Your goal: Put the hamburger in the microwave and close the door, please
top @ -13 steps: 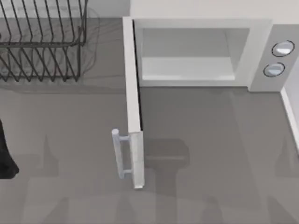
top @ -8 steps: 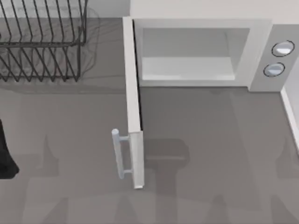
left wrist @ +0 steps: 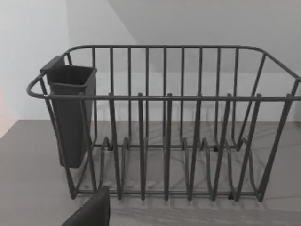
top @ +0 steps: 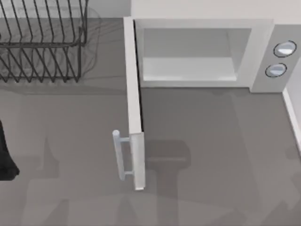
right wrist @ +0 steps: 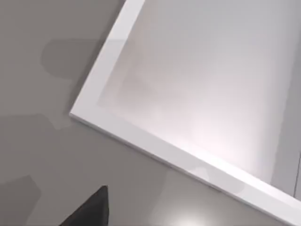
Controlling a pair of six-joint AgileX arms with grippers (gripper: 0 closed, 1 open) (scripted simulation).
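From above, the microwave (top: 207, 52) sits at the back right of the grey table (top: 211, 141), a white box with a pale, smooth cavity and two round silvery knobs (top: 281, 59) on its grey side panel; the door (top: 133, 103) stands wide open, its long axis running from the hinge at the back straight toward the front edge, with the pale bar handle (top: 121, 155) on its left face, and a dark piece of the left arm (top: 5, 155) lies at the left edge, well to the left of the door. In the left wrist view, a black wire rack (left wrist: 164, 122) with a dark cup (left wrist: 70, 113) on its side stands ahead of the left pincer (left wrist: 91, 213), of which a dark tip shows, so I cannot tell whether it is released or clenched. In the right wrist view, a white-framed, pale flat panel (right wrist: 202, 80) lies ahead of the right pincer (right wrist: 89, 209), again just a dark tip, grip state not tellable.
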